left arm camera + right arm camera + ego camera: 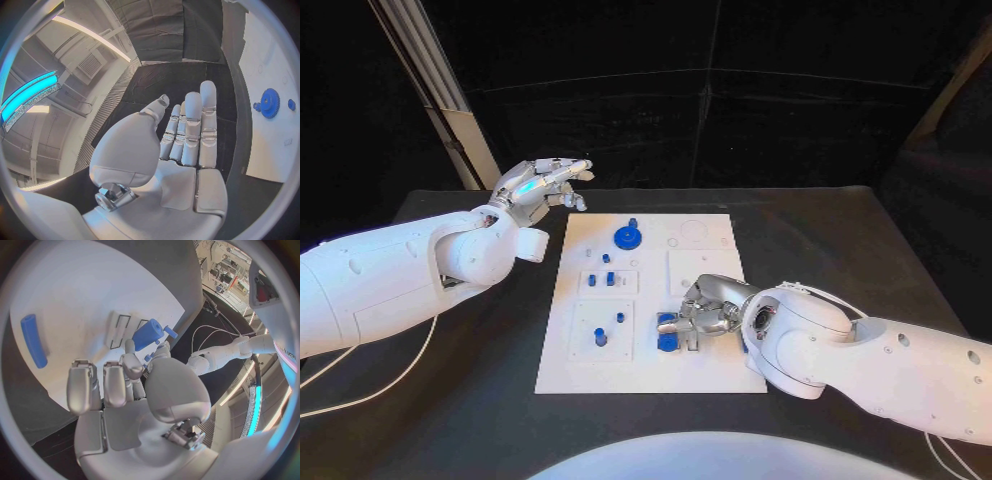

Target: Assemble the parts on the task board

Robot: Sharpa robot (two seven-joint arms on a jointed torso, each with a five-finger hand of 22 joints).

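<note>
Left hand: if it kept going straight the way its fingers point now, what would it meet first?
Probably nothing on the board. The left hand is raised beside the white board's far left corner, fingers pointing toward the table's far edge and the dark curtain. The blue gear lies off to the side. Depth is unclear.

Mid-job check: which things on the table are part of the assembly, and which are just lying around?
Part of the job:
- task board
- blue gear on the board's far end
- small blue pegs mid-board
- blue parts under the right hand

Just lying about:
- white cable on the black table
- left hand, raised off the board, holding nothing
</note>
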